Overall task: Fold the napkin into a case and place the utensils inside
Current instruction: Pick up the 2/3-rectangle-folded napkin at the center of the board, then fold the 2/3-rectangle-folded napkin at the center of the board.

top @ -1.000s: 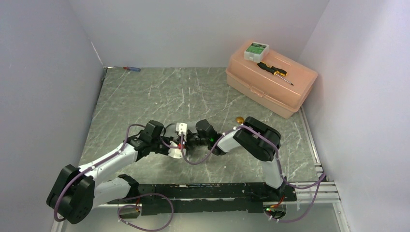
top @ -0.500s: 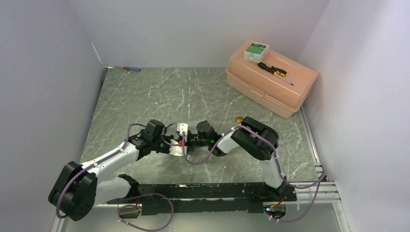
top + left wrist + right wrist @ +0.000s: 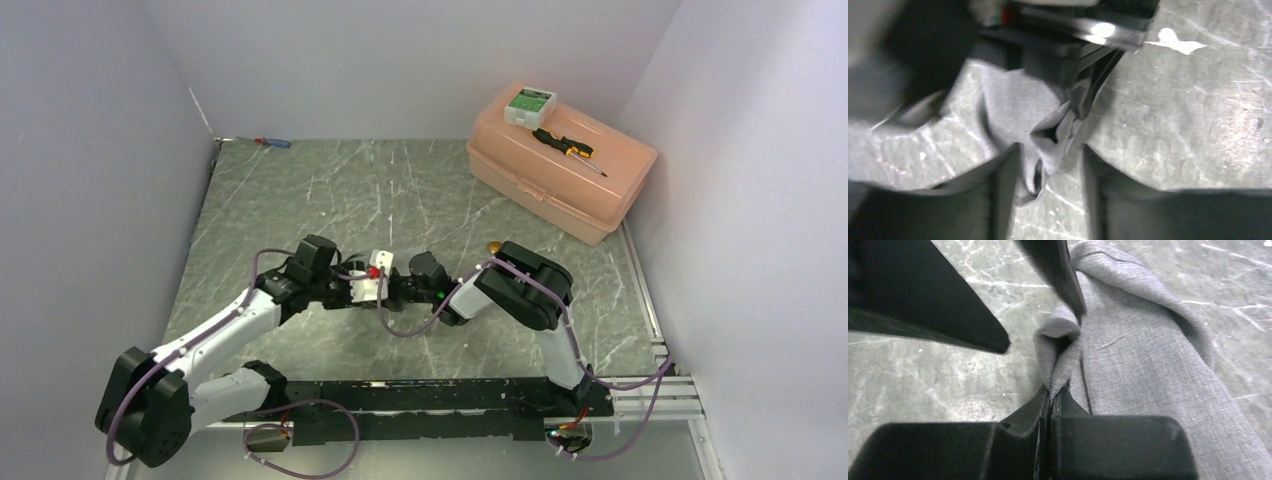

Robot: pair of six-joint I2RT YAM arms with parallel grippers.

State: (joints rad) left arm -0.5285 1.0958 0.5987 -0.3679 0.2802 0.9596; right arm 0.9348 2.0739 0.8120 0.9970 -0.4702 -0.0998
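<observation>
The grey napkin [image 3: 1148,365] lies bunched on the marble tabletop between the two wrists; in the top view the arms hide it. My right gripper [image 3: 1050,397] is shut on a raised fold of it, also seen as dark fingers [image 3: 1088,85] in the left wrist view. My left gripper [image 3: 1050,152] is open, a loose fold of the napkin [image 3: 1018,100] hanging between its fingers [image 3: 998,190] without being squeezed. Both grippers meet at the table's middle, left gripper [image 3: 372,288] against right gripper [image 3: 398,290]. A gold spoon bowl [image 3: 494,246] peeks out behind the right arm. The white spoon is out of view.
A peach toolbox [image 3: 560,165] stands at the back right, with a black-and-yellow screwdriver [image 3: 570,150] and a small white-and-green box [image 3: 530,103] on its lid. A red-and-blue screwdriver [image 3: 272,143] lies in the back left corner. Walls close in on three sides.
The left gripper has opened and let go of the napkin, its wrist rising slightly. The right gripper has closed on the napkin's fold.
</observation>
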